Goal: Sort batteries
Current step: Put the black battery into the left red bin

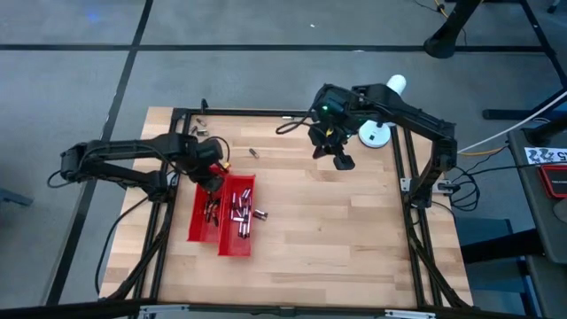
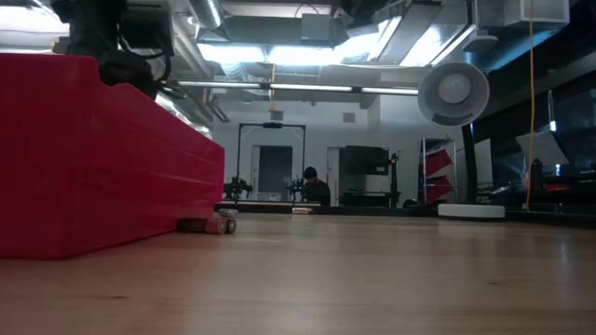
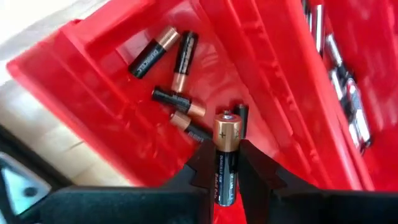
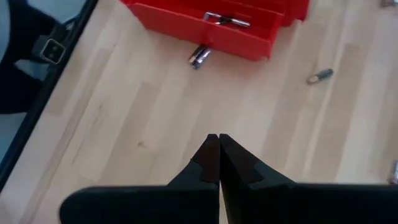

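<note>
Left gripper (image 3: 226,163) clamped on one battery (image 3: 226,149) above the left red tray (image 1: 202,220); right gripper (image 4: 219,155) waited, jaws pressed together on nothing.

The held battery, black with a copper-coloured end, stood between the left fingers (image 3: 200,163) over the left tray, where a few black-and-copper batteries (image 3: 165,53) lay loose on its floor. The right red tray (image 1: 239,217), touching the first along its long side, held a cluster of silvery batteries (image 1: 241,210). Two batteries (image 2: 214,224) lay side by side on the wooden table (image 1: 337,230) against the tray's outer wall, and another stray battery (image 4: 319,76) lay farther off on the table. The right gripper hung above bare wood towards the far right, well apart from the trays.
</note>
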Robot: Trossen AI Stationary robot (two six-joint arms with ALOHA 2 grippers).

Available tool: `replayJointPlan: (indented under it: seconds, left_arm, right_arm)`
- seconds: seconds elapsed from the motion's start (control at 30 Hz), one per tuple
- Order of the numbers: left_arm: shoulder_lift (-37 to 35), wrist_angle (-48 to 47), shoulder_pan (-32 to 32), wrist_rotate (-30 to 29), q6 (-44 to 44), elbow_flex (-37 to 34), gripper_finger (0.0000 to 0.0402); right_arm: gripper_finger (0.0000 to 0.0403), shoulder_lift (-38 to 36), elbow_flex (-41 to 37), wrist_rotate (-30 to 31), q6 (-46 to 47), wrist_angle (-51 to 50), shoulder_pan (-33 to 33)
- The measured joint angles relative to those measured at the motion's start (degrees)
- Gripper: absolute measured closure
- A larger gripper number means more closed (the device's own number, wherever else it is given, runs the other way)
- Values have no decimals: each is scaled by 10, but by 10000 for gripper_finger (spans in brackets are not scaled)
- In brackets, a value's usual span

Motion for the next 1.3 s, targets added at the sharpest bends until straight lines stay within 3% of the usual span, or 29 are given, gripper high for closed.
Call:
replayJointPlan:
  seconds: [0.13, 0.3, 0.5, 0.7, 0.9, 1.03, 1.2, 1.3]
  left_arm:
    - [0, 27, 0, -3, -29, -7, 347]
    - [0, 38, 0, -3, -17, -7, 293]
    - [-1, 29, 16, -5, 74, -4, 240]
    - [-1, 14, 70, -5, 181, 54, 223]
    - [0, -3, 161, -33, 289, 148, 222]
    - [27, -13, 263, -69, 345, 186, 222]
    - [125, -15, 407, -77, 391, 189, 222]
    - [201, -6, 456, -76, 404, 191, 221]
  right_arm:
    - [403, 0, -10, -24, -23, 6, -6]
    - [403, 0, -11, -31, -21, 9, -12]
    - [403, -3, -11, -24, 31, 35, -13]
    - [403, -3, -11, -11, 71, 91, -13]
    - [401, -3, -11, 11, 114, 108, -29]
    - [399, -3, -11, 15, 146, 116, -40]
    - [398, -3, -11, 15, 158, 121, -38]
    - [398, -3, -11, 15, 168, 121, -38]
